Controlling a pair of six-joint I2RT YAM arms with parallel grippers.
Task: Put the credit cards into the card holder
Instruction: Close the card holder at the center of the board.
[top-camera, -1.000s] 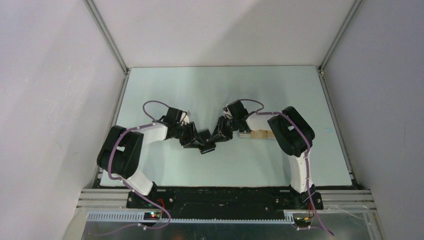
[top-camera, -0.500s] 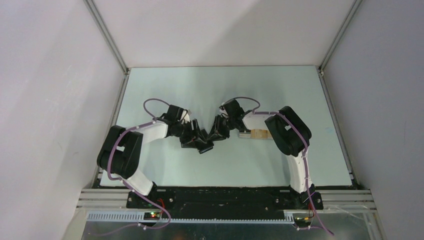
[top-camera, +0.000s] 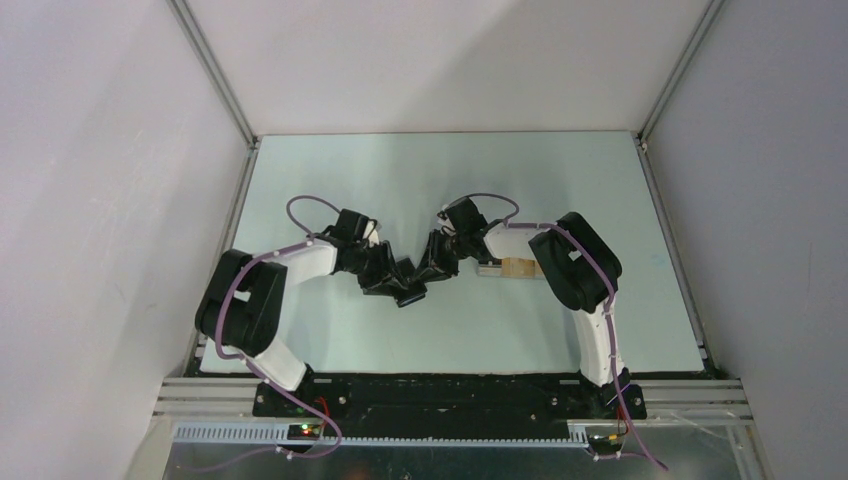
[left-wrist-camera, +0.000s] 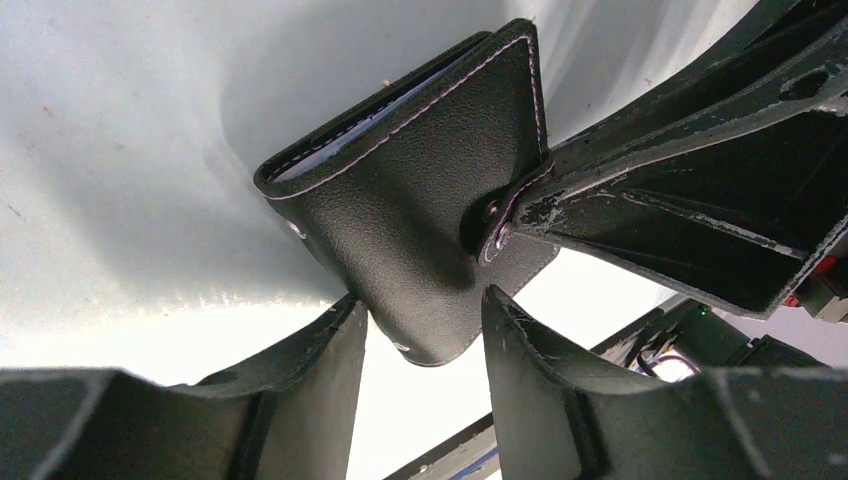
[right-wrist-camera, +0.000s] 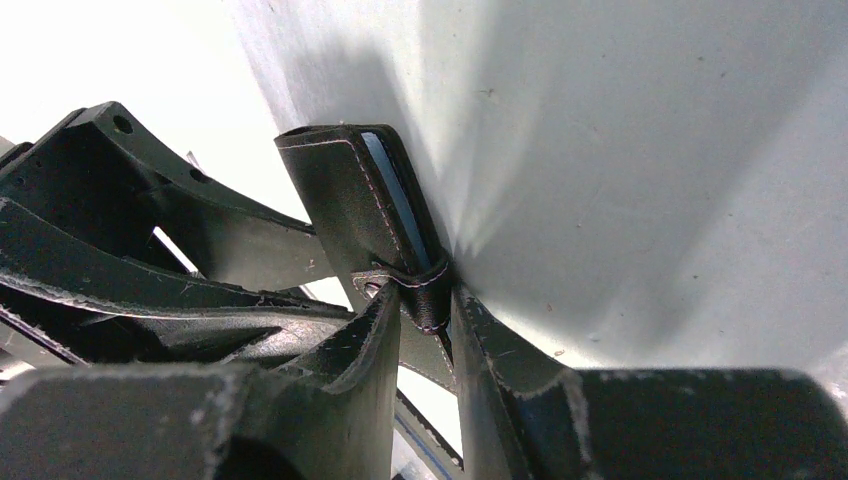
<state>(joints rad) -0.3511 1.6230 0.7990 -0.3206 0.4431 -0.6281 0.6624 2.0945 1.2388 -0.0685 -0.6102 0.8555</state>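
Observation:
The black card holder (top-camera: 409, 285) hangs above the table's middle between my two grippers. In the left wrist view the card holder (left-wrist-camera: 400, 190) shows its grained face and a small stud (left-wrist-camera: 492, 236). Its lower corner sits between the fingers of my left gripper (left-wrist-camera: 420, 300), which stand part open around it. My right gripper (right-wrist-camera: 420, 305) is shut on the holder's strap tab (right-wrist-camera: 428, 290). The holder (right-wrist-camera: 345, 200) is edge-on there, with blue lining (right-wrist-camera: 402, 212) showing. Orange-yellow credit cards (top-camera: 521, 267) lie beside the right arm.
A pale flat tray (top-camera: 488, 268) lies under the cards, partly hidden by the right forearm. Grey walls close in the table on the left, right and far sides. The two arms' bases stand at the near edge.
Both grippers have moved a little to the left and toward the far side, carrying the card holder with them. The cards and tray have not moved.

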